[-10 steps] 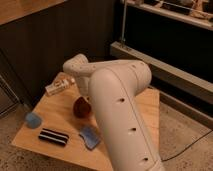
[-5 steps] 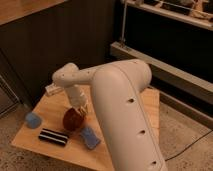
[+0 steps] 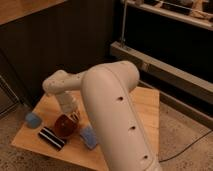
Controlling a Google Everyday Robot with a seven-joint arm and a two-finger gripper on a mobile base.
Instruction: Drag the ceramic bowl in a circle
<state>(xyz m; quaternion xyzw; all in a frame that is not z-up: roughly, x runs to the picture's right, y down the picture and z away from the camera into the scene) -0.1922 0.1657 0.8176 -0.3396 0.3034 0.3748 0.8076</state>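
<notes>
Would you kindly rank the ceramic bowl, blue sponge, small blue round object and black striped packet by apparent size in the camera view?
1. ceramic bowl, with the shut gripper at its rim.
2. black striped packet and blue sponge, too alike to rank.
3. small blue round object, smallest.

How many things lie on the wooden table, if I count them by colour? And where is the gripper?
Blue: 2 (small round blue object, rectangular blue sponge)
Red-orange: 1 (round glossy ceramic bowl)
Black with pale stripes: 1 (flat rectangular object)
Total: 4
The gripper is shut, down at the bowl's right rim.
</notes>
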